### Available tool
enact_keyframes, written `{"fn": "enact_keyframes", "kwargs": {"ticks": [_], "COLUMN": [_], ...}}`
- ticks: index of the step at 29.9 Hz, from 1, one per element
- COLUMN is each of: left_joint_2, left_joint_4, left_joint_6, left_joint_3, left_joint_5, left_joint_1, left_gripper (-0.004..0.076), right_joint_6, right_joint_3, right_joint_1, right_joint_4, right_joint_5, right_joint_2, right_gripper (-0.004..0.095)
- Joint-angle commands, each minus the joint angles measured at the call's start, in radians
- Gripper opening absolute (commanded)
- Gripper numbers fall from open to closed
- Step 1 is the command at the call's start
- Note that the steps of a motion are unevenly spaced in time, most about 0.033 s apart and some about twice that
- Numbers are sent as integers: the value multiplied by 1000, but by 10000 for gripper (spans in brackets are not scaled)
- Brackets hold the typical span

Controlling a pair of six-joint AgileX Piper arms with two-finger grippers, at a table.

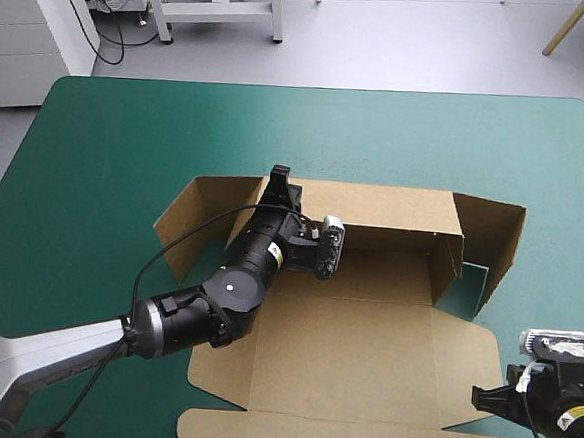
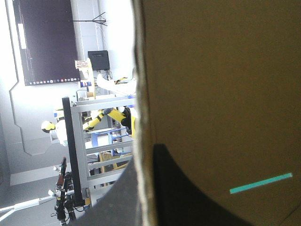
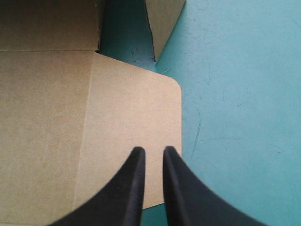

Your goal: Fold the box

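left end effector (image 1: 280, 181) grips far wall of the box (image 1: 363, 344); right end effector (image 3: 155, 151) nearly clenched, empty; hard pull risks buckling.

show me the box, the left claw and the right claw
box (image 1: 363, 354), high view, flat middle panel
left claw (image 1: 280, 178), high view, fingertips on the back wall
right claw (image 3: 154, 155), right wrist view, between the fingertips

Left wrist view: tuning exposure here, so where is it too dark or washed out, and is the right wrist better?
Left wrist view: the brown cardboard box wall is backlit and dim, the left black pincer barely stands out against it, and beyond its edge is washed out. Right wrist view: box and teal-green table cover evenly lit, no glare.
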Motion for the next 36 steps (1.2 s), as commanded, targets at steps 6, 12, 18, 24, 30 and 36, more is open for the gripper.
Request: {"fn": "enact_keyframes", "kwargs": {"ticks": [6, 12, 18, 24, 30, 36], "left_joint_2": [-38, -38, -38, -38, -38, -38], "left_joint_4": [16, 16, 16, -4, -16, -22], "left_joint_6": [-13, -13, -13, -13, -13, -13], "left_joint_3": [-17, -17, -17, -17, -17, -17], "left_joint_5": [34, 34, 34, 34, 34, 34], "left_joint_1": [-5, -5, -5, -5, -5, -5], "left_gripper": [-10, -10, -10, -10, -10, -10], "right_joint_6": [2, 2, 102, 124, 147, 119], "right_joint_3": [-24, -24, -74, -287, -569, -866], "right_joint_1": [1, 1, 1, 1, 1, 1], "right_joint_4": [-3, 0, 2, -28, -56, -35], "right_joint_5": [-55, -55, -78, -156, -156, -84], "right_joint_2": [10, 10, 31, 214, 518, 834], "right_gripper": [697, 676, 589, 576, 576, 576]}}
